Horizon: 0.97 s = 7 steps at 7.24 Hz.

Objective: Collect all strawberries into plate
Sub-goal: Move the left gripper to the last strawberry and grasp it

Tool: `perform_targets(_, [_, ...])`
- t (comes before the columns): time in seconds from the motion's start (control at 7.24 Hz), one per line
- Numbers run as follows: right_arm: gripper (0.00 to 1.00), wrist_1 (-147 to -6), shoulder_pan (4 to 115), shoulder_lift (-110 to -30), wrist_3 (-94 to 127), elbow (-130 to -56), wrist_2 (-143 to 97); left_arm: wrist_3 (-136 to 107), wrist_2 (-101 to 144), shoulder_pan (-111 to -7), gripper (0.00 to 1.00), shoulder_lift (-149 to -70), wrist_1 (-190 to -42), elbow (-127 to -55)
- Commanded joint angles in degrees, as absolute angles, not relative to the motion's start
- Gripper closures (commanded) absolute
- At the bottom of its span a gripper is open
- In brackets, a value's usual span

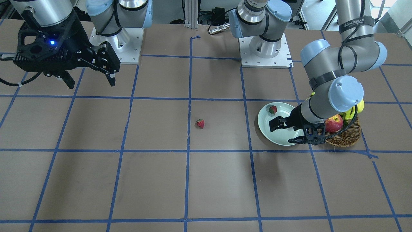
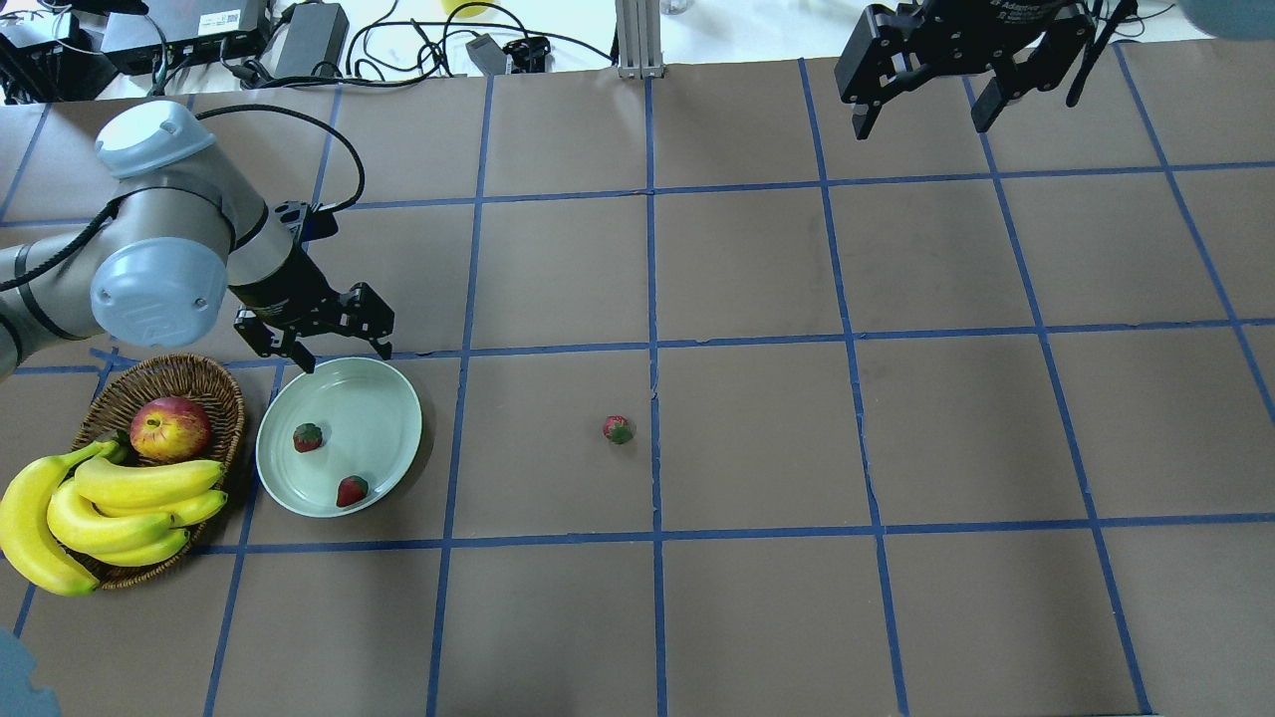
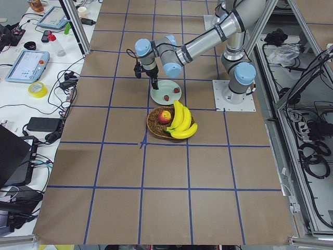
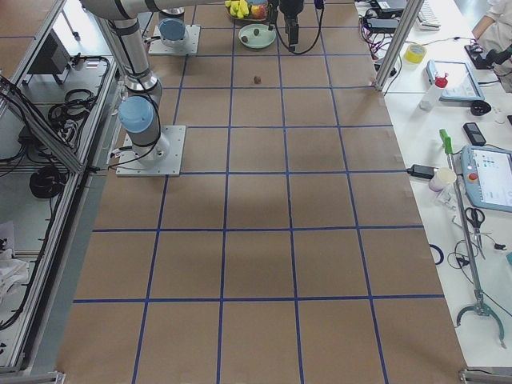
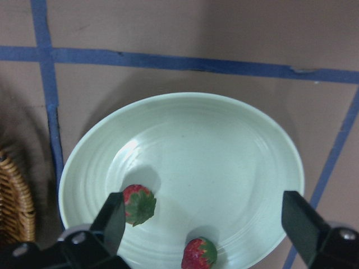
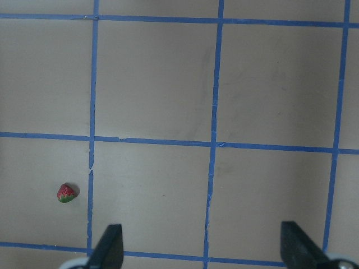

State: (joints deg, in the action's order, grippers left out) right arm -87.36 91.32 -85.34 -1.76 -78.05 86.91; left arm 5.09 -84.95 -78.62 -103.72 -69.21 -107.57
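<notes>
The pale green plate (image 2: 383, 418) lies on the table's left side, next to the basket. Two strawberries (image 2: 307, 436) (image 2: 351, 490) lie in it; both show in the left wrist view (image 5: 138, 204) (image 5: 198, 253). A third strawberry (image 2: 618, 429) lies alone on the brown table near the middle, and also shows in the right wrist view (image 6: 65, 193). My left gripper (image 2: 317, 349) is open and empty, over the plate's far rim. My right gripper (image 2: 926, 100) is open and empty, raised over the far right of the table, well away from the lone strawberry.
A woven basket (image 2: 199, 373) stands just left of the plate, holding a red-yellow apple (image 2: 169, 426) and a bunch of bananas (image 2: 110, 503). The table is brown with a grid of blue tape. The arm bases (image 1: 265, 53) stand at the robot's edge.
</notes>
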Motion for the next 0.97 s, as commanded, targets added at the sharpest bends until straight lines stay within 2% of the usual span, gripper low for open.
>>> perform_targets(0.0, [0.0,-87.4,91.3,-85.3,-1.8,-78.0,86.1,-8.8,-81.3,-87.9,0.0,-103.0,-68.5,-106.6])
perform_targets(0.28, [0.0,-87.4,91.3,-85.3,-1.8,-78.0,85.9,-24.9,-81.1,-96.7,0.0,-104.8,-66.5,-106.6])
perform_targets(0.83, [0.0,-87.5,91.2,-85.3,-1.8,-78.0,85.9,-36.0,-75.1,-104.0,0.0,-108.9,-58.6,-108.4])
